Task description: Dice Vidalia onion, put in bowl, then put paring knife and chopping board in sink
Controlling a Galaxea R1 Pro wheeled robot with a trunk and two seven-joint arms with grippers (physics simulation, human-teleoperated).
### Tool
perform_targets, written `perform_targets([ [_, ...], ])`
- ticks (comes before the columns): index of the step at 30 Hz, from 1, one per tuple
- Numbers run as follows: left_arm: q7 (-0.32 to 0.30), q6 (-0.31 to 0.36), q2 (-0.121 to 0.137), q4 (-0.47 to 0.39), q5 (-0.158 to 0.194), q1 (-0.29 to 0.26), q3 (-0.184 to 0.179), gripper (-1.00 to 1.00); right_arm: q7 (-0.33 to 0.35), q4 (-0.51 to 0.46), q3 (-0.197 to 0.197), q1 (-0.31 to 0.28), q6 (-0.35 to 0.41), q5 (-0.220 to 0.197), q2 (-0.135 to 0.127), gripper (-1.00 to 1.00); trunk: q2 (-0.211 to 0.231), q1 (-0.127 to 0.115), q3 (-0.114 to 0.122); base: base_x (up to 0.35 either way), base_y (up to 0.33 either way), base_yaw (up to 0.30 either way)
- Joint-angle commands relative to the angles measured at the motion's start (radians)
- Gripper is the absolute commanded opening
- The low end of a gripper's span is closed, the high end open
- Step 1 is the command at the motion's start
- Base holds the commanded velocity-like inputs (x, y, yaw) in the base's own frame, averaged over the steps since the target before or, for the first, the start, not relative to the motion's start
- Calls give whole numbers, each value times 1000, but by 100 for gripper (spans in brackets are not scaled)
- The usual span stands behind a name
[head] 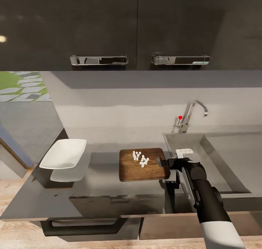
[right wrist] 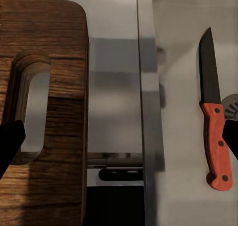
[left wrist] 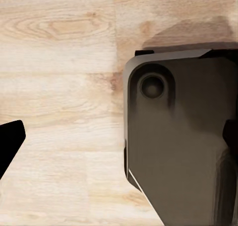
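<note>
The dark brown chopping board (head: 140, 168) lies on the grey countertop (head: 98, 179) with several white diced onion pieces (head: 141, 159) on it. Left of it stands the white bowl (head: 64, 153), with nothing in it. My right gripper (head: 171, 174) hangs open over the board's handle end and the sink rim. In the right wrist view the handle slot of the chopping board (right wrist: 29, 112) is at one side. At the other side the paring knife (right wrist: 214, 126) lies flat on the sink floor (right wrist: 183, 186). My right gripper (right wrist: 119, 141) holds nothing. My left gripper (left wrist: 119, 141) is open over wooden floor.
The steel sink (head: 222, 161) takes up the counter's right end, with a faucet (head: 191, 116) behind it. Dark wall cabinets (head: 138, 26) hang above. A drawer handle (head: 83, 227) sticks out under the counter's front edge. A dark part of the robot (left wrist: 178, 136) is beside the left gripper.
</note>
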Motion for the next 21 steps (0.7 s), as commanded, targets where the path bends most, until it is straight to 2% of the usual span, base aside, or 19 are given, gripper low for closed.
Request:
perform_targets([
  [1,6,-7,1,5,-7,-2,2,100,10,-1,-2,-1,4,11,1,100,-2,1,-2,0,0,0],
  [4,6,-6,1,5,-7,-2,1,100,10,-1,10,-1,4,11,6,100,-2,1,-2,0,0,0],
  [6,5,-5,-1,5,-7,-2,1,100,9,-1,57,-1,3,11,6,100,-2,1,-2,0,0,0],
  [8,4,-4,-7,5,-7,-2,1,100,9,-1,78,-1,3,11,2,100,-2,1,-2,17,0,0],
  [12,4,-4,-16,5,-7,-2,1,100,9,-1,87,-1,3,11,0,100,-2,1,-2,83,0,0],
  [21,4,-4,-17,5,-7,-2,1,100,10,-1,86,-1,0,12,-2,100,-2,1,-2,13,0,0],
])
